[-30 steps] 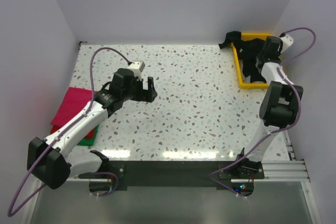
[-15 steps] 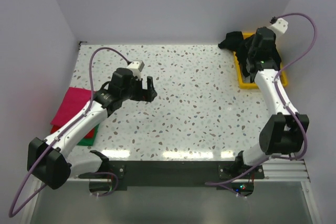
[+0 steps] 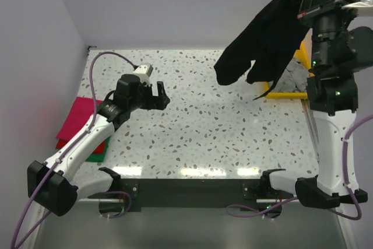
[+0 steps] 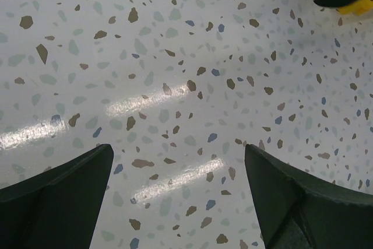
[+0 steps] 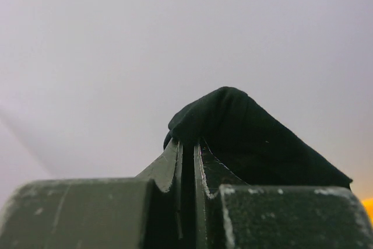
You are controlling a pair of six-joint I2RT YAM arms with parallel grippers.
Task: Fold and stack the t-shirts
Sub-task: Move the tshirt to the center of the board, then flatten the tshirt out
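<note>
Up from the tray (image 3: pixel 285 94) comes the black t-shirt (image 3: pixel 265 36), hanging lengthwise downward from my clamped right gripper (image 5: pixel 187 145); my left gripper (image 4: pixel 178 193) stands spread apart.

Top view overlooks table (image 3: pixel 233 126) (left wrist shares it, close); right wrist faces wall (image 5: pixel 175 27).

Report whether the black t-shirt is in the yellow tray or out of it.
Out: the black t-shirt hangs in the air, pinched in the shut right gripper, high above the yellow tray.
</note>
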